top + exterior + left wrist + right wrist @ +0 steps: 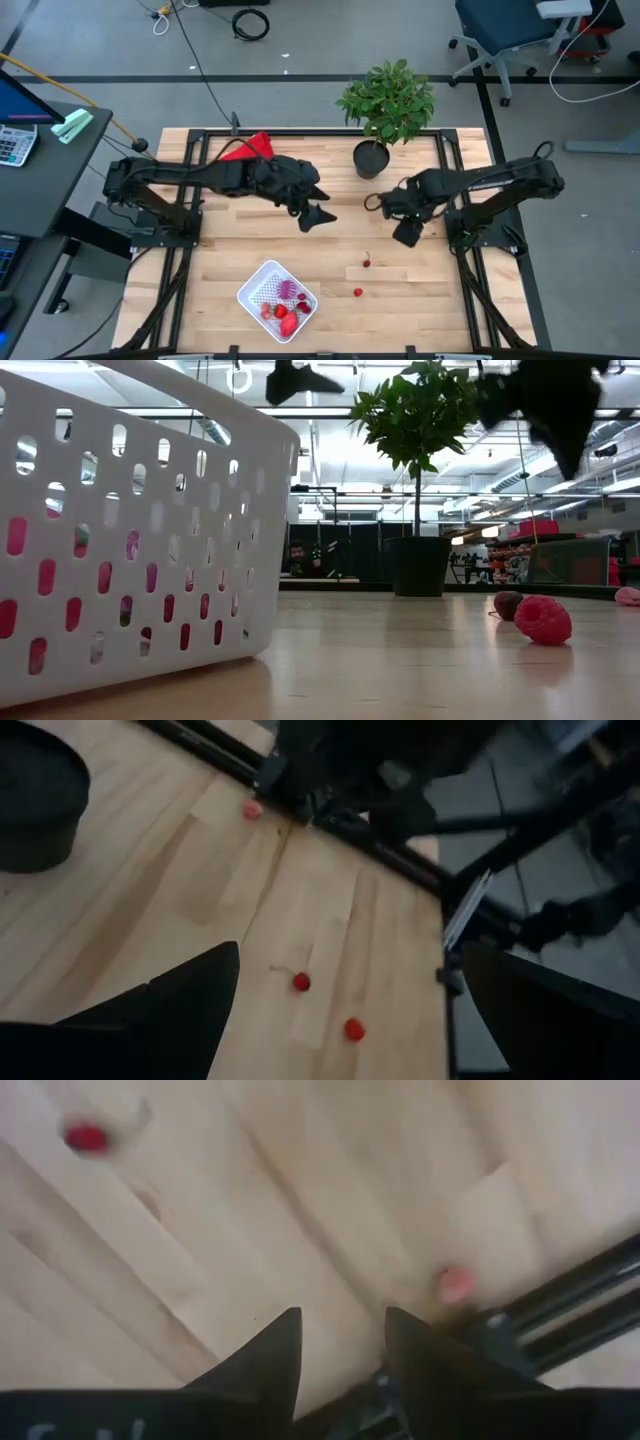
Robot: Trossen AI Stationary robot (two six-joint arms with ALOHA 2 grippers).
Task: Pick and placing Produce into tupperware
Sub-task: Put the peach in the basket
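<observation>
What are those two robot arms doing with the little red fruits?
They are putting small fruit into the white basket near the front of the table. Some red pieces and a purple one already lie inside. Two red fruits lie loose on the wood, and a pink one sits by the table's edge. Neither claw holds anything: the left claw hangs open over the middle, and the right claw hangs open near the plant pot.
</observation>
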